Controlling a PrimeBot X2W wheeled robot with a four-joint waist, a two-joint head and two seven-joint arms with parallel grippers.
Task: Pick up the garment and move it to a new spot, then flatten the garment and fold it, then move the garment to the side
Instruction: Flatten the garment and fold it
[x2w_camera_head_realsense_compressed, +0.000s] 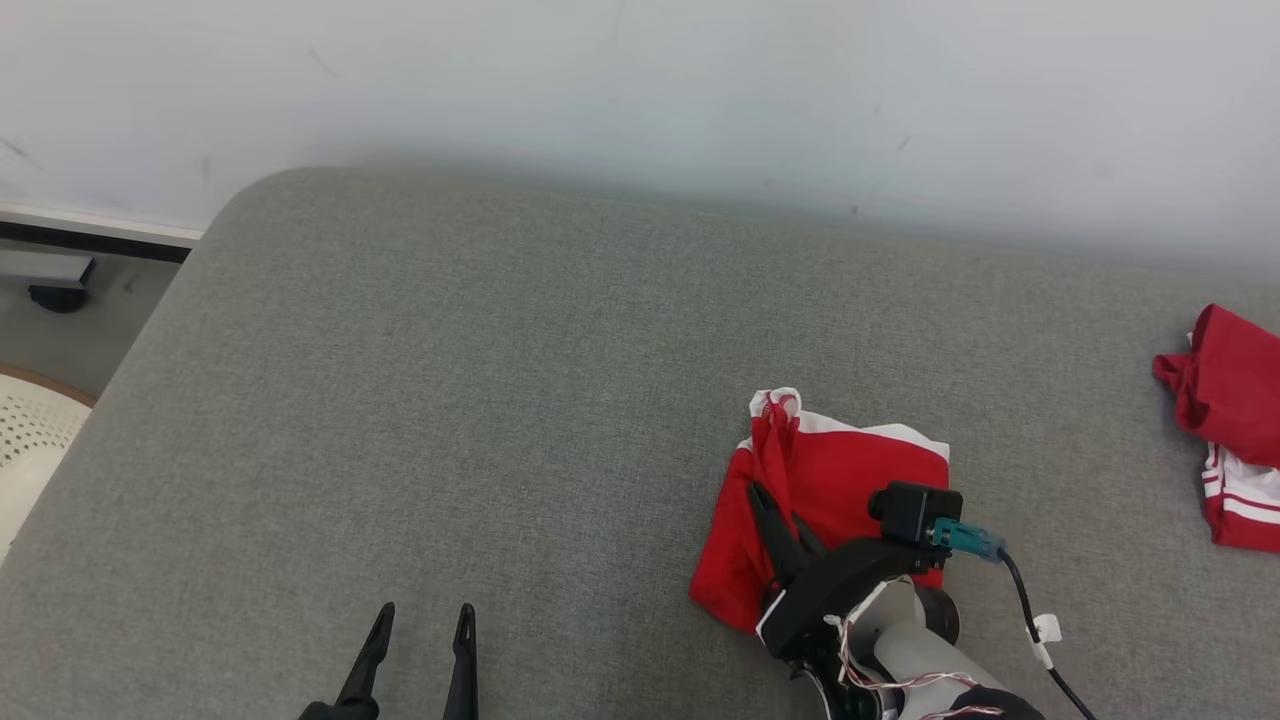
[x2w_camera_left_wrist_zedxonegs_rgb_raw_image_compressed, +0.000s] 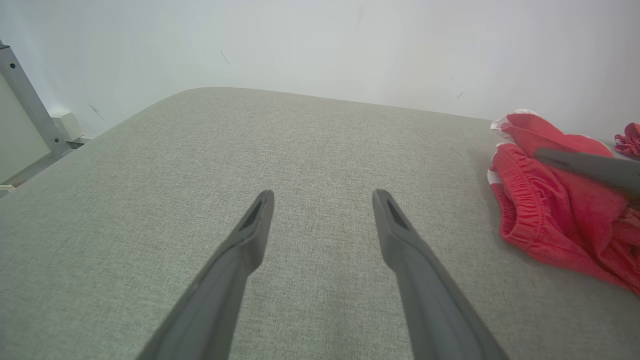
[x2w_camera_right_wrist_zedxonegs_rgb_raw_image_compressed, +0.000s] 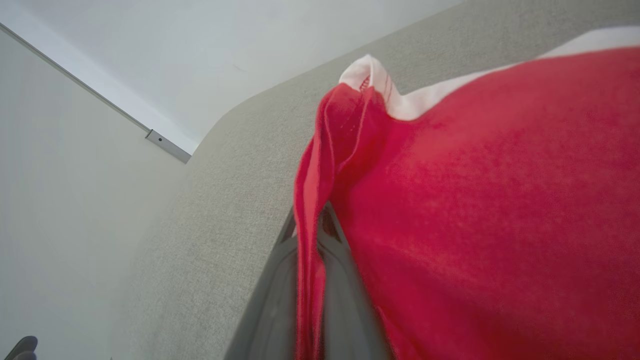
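The garment (x2w_camera_head_realsense_compressed: 840, 480) is a red piece with white trim, lying bunched on the grey cushion right of centre. My right gripper (x2w_camera_head_realsense_compressed: 765, 498) is shut on a fold along its left edge, and that red fold (x2w_camera_right_wrist_zedxonegs_rgb_raw_image_compressed: 312, 210) runs pinched between the two fingers in the right wrist view. In the left wrist view the garment (x2w_camera_left_wrist_zedxonegs_rgb_raw_image_compressed: 550, 210) sits at the right edge, with a right finger across it. My left gripper (x2w_camera_head_realsense_compressed: 422, 620) stands open near the front edge, well left of the garment, with nothing between its fingers (x2w_camera_left_wrist_zedxonegs_rgb_raw_image_compressed: 250, 235).
A second red and white garment (x2w_camera_head_realsense_compressed: 1235, 440) lies at the cushion's far right edge. The grey cushion (x2w_camera_head_realsense_compressed: 450, 400) ends at a pale wall behind and drops to the floor at the left, where a white perforated object (x2w_camera_head_realsense_compressed: 30, 430) stands.
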